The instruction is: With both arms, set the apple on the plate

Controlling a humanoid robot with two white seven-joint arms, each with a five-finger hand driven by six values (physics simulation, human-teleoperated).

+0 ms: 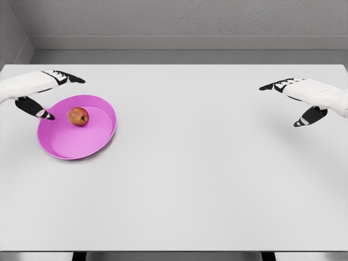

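Observation:
A small red apple [78, 116] rests inside the pink plate [81, 142] at the left of the white table. My left hand [61, 97] hovers over the plate's far-left rim with fingers spread, close to the apple but apart from it and holding nothing. Far to the right, my right hand [285, 103] hangs above the table with its fingers spread too, nothing in it.
The white table [196, 174] fills most of the view, with its front edge along the bottom. A grey wall runs behind its far edge.

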